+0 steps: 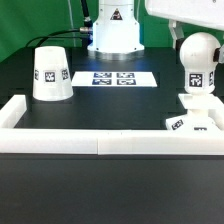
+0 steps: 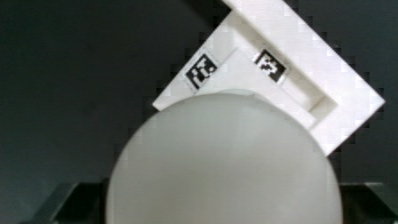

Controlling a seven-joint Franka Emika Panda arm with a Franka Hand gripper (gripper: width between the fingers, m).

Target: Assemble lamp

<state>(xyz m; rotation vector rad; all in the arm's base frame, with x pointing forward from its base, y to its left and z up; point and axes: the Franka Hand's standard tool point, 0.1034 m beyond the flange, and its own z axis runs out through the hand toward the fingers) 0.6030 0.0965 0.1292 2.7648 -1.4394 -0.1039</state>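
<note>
My gripper (image 1: 196, 50) comes down from the upper part of the exterior view's right and is shut on the white round-headed bulb (image 1: 198, 68), holding it upright just above the flat square base (image 1: 190, 124). A dark finger (image 1: 178, 45) shows beside the bulb's head. In the wrist view the bulb's round head (image 2: 222, 150) fills the space between my gripper's (image 2: 222, 205) fingers. The base (image 2: 285, 70) with its black tags lies beyond it. The white cone-shaped shade (image 1: 50, 75) stands on the table at the exterior view's left, apart from the gripper.
The marker board (image 1: 115, 78) lies flat at the middle back, in front of the robot's white pedestal (image 1: 112, 35). A long white wall strip (image 1: 100, 142) runs along the front edge and turns up the exterior view's left (image 1: 15, 115).
</note>
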